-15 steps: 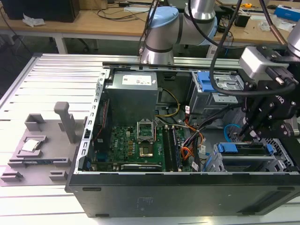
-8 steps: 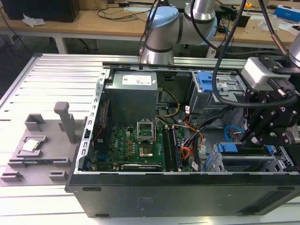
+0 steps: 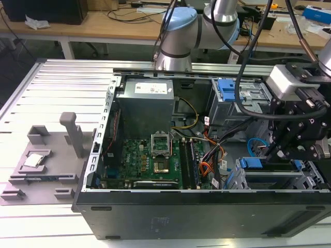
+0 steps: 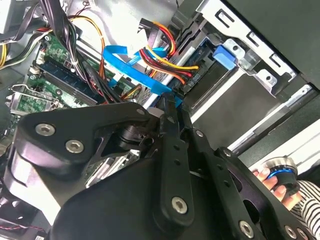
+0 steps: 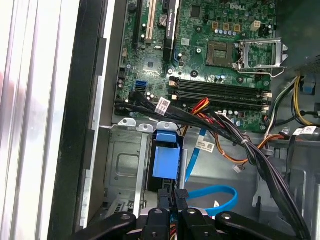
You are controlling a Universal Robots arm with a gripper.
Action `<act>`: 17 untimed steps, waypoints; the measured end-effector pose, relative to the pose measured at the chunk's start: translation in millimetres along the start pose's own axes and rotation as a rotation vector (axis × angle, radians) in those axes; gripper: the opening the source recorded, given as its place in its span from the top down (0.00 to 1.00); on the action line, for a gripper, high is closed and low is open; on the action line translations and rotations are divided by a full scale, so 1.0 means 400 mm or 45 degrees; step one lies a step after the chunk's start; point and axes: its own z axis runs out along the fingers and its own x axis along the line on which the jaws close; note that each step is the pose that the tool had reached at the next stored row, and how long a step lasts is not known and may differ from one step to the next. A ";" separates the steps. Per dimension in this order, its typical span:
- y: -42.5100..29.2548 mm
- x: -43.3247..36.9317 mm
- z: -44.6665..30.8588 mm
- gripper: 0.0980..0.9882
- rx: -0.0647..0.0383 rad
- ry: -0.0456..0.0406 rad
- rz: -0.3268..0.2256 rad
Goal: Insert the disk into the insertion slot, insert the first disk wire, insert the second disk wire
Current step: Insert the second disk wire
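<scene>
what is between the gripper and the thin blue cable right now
Nothing visible. In the second wrist view the gripper is right at the thin bright blue cable, with the red and orange wire bundle lying just beside it, not between them.

Pretty cramped around the slot (image 5: 127, 170). The disk (image 5: 165, 162) already fills its mouth, with the blue cable (image 5: 220, 192) looping just beside it and the red-orange wires (image 4: 167, 57) plus black cables (image 5: 235, 137) draped across above. Open floor only past the loop.
</scene>
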 end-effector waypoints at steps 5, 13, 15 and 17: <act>-0.001 0.001 0.006 0.93 0.000 -0.002 0.001; -0.004 0.006 0.020 0.93 0.000 -0.002 0.001; -0.005 0.006 0.021 0.92 0.001 -0.003 0.001; -0.005 0.006 0.021 0.85 0.000 -0.002 0.001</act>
